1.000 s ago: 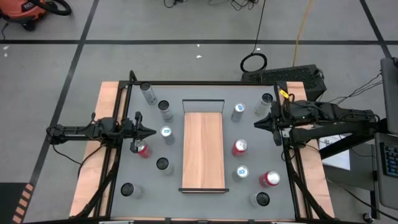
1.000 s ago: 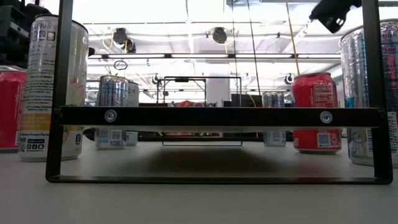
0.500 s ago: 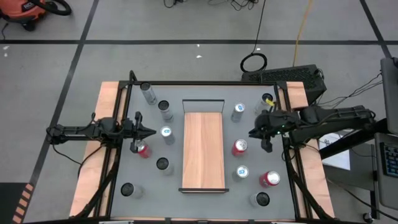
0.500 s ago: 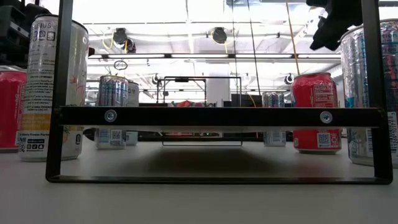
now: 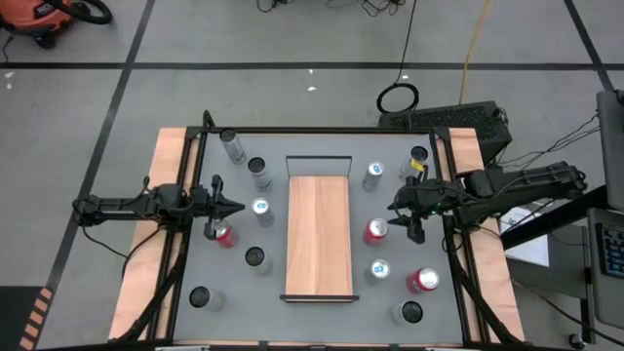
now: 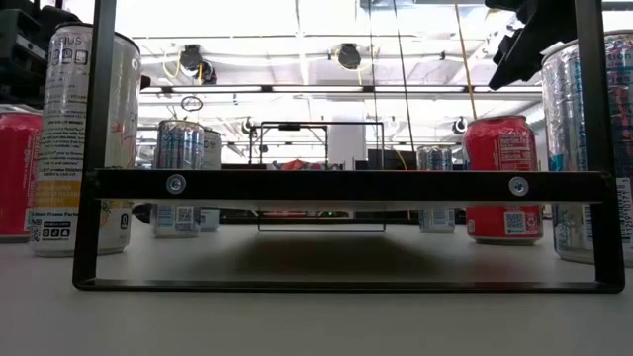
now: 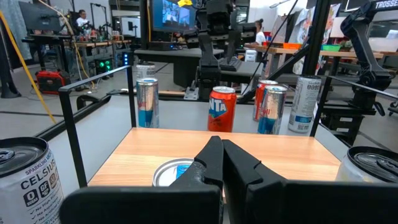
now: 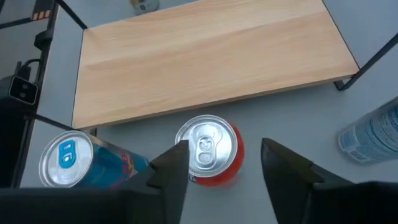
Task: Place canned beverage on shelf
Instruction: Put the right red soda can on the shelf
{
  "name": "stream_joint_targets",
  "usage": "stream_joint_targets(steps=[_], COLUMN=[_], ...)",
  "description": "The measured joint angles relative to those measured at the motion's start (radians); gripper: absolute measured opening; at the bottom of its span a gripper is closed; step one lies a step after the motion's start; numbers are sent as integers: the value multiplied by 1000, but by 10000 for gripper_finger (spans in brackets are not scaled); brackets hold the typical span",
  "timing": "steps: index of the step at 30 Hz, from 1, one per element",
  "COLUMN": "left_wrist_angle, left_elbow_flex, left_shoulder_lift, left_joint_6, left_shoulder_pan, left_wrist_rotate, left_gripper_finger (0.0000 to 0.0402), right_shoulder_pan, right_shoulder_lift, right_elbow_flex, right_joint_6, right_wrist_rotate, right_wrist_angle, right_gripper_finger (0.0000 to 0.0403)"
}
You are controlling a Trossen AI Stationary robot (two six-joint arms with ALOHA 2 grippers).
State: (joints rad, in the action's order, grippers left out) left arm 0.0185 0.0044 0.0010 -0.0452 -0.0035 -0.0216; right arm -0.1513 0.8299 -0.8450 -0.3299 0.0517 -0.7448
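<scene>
The shelf (image 5: 318,234) is a light-wood board lying mid-table, with its black wire rail (image 5: 318,159) at the far end. A red can (image 5: 376,230) stands upright on the table just right of the shelf; its silver top shows in the right wrist view (image 8: 208,149). My right gripper (image 5: 402,218) is open and hovers above and slightly right of this can, tipped downward; in its wrist view (image 8: 227,165) the can top lies by one finger (image 8: 176,167). It also shows in the low view (image 6: 529,44), higher than the can (image 6: 502,178). My left gripper (image 5: 237,207) waits shut, left of the shelf.
Several other cans stand upright on both sides of the shelf: a blue-topped can (image 5: 379,270) and a red one (image 5: 422,281) near the right gripper, a blue-topped one (image 5: 260,207) and a red one (image 5: 222,232) by the left gripper. A black frame (image 5: 444,244) borders the table.
My right gripper has gone from the table's right edge toward the left and near side, to above the red can, and has come down and tipped its fingers downward. The cans and the shelf have not moved.
</scene>
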Motion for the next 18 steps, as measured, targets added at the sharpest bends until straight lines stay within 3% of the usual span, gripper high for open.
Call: stream_joint_targets(steps=[10,18], left_wrist_angle=[0,0], left_elbow_flex=[0,0], left_shoulder_lift=[0,0], left_joint_6=[0,0], left_shoulder_pan=[0,0], left_wrist_rotate=[0,0], left_gripper_finger=[0,0], right_shoulder_pan=[-41,-47], right_shoulder_lift=[50,73], right_elbow_flex=[1,1], right_joint_6=[-27,-30], right_wrist_rotate=[-26,-24], right_wrist_angle=[32,73], right_gripper_finger=[241,262])
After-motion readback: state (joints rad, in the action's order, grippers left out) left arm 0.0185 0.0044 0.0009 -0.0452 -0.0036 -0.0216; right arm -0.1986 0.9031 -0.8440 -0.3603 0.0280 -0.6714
